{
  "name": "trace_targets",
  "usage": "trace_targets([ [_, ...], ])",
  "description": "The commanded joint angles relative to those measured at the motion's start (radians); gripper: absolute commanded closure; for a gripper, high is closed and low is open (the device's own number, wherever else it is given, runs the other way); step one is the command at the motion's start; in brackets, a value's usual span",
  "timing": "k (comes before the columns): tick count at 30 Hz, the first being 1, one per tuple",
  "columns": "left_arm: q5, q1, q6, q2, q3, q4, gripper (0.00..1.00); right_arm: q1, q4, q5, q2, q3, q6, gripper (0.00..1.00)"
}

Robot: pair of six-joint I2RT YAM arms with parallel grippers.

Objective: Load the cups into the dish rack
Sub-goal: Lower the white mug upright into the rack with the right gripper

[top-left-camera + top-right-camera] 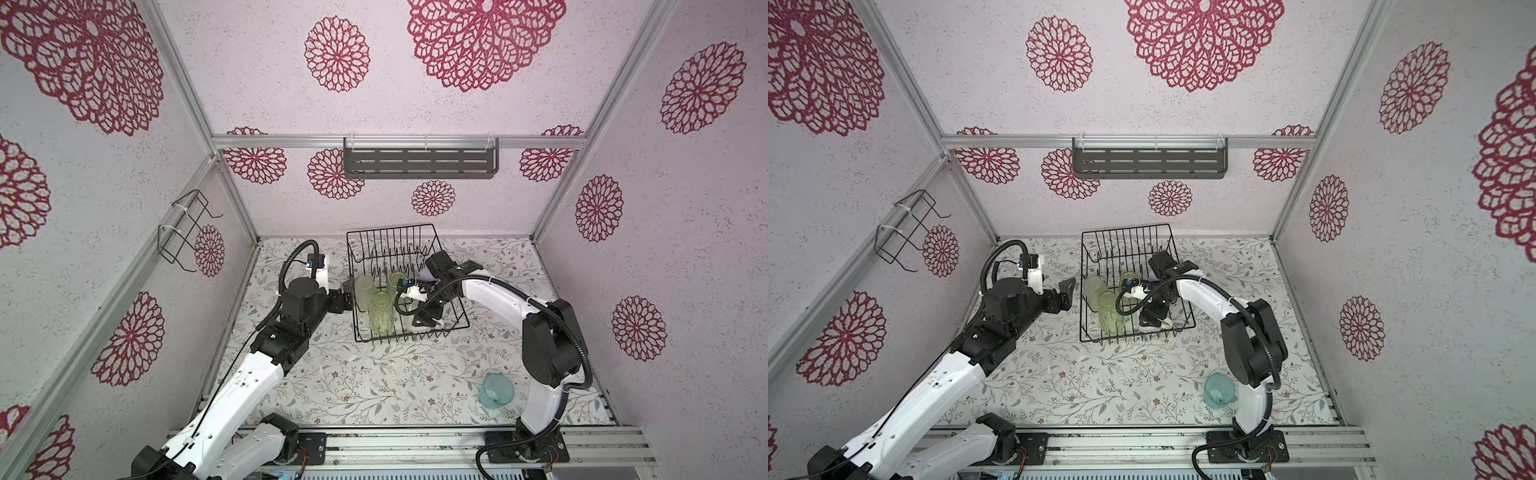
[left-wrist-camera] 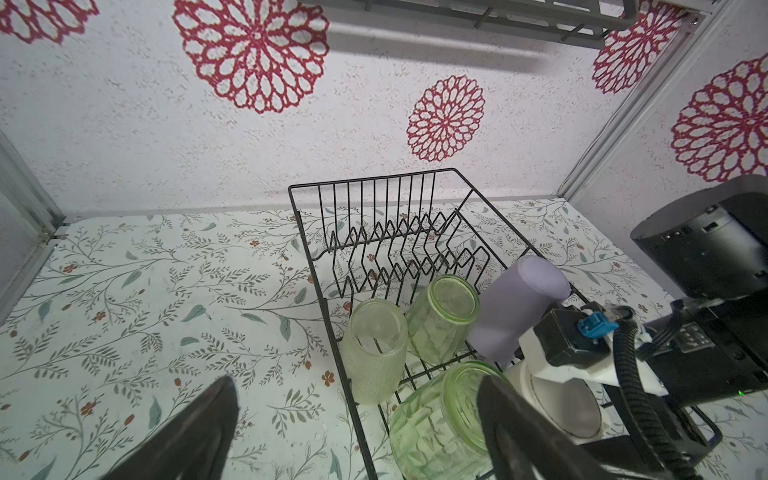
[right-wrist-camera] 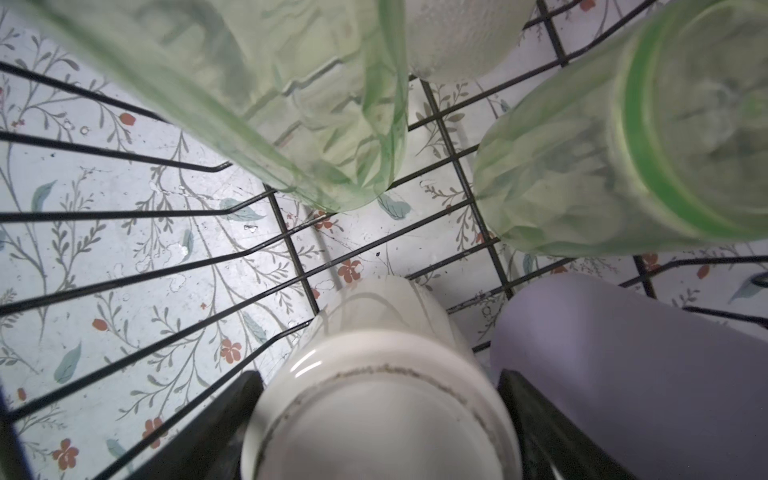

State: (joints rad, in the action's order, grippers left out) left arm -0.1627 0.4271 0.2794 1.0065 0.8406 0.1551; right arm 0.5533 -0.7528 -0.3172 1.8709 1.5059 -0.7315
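Note:
The black wire dish rack (image 2: 374,178) stands at the back middle of the table. Inside it, mouth down, are a frosted whitish tumbler (image 1: 364,291), a pale green tumbler (image 1: 397,282), a green patterned glass (image 1: 381,316) and a lilac tumbler (image 2: 515,307). My right gripper (image 3: 376,374) reaches down into the rack. Its fingers press both sides of an upturned white mug (image 3: 374,415) beside the lilac tumbler. My left gripper (image 2: 357,382) hangs open and empty just outside the rack's left side, near the frosted tumbler. A translucent teal cup (image 1: 496,390) lies on the table at the front right, by the right arm's base.
A grey slotted shelf (image 1: 419,162) hangs on the back wall. A small black bent-wire holder (image 1: 187,232) is fixed to the left wall. Patterned walls close in three sides. A metal rail (image 1: 415,444) runs along the front edge.

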Motion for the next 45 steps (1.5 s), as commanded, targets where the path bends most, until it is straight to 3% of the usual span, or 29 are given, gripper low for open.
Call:
trace_targets([
  [1,-0.001,-0.010,-0.019,-0.010,0.020,0.006,0.06,0.010,-0.097,0.010,0.005,0.077,0.019,0.12],
  [17,0.009,-0.017,-0.032,-0.029,0.005,-0.001,0.06,0.016,-0.133,0.061,0.035,0.074,0.027,0.08],
  [27,0.013,-0.019,-0.039,-0.031,0.009,0.003,0.06,0.026,-0.103,0.062,0.019,0.078,0.022,0.21],
  [45,0.016,-0.020,-0.016,-0.029,0.011,0.008,0.06,0.040,-0.097,0.052,0.064,0.174,-0.001,0.25],
])
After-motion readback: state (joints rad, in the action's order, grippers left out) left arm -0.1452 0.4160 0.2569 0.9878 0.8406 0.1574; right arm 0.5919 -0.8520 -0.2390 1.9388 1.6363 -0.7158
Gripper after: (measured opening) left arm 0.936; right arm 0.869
